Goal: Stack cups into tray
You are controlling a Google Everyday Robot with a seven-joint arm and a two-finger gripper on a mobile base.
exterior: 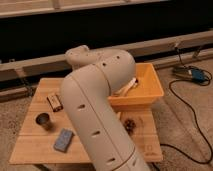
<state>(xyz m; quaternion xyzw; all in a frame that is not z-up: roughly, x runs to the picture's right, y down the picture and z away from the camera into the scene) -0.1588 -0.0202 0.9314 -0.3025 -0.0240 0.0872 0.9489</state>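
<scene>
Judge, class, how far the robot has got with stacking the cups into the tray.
Done: nothing visibly stacked. In hand: the gripper is down inside the orange tray, open and empty. Left: the dark grey cup stands on the wooden table, beside the blue-grey block.

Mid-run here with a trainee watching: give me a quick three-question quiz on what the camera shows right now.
1. True or false: the dark grey cup stands inside the orange tray.
2. What lies nearest the dark grey cup on the wooden table?
A. blue-grey block
B. blue device on the floor
C. the tray
3. Fill in: the gripper is reaching into the ____.

Key:
1. False; it stands upright on the table's left side.
2. A
3. tray; the arm hides most of the tray's left part, and the gripper is hidden too.
</scene>
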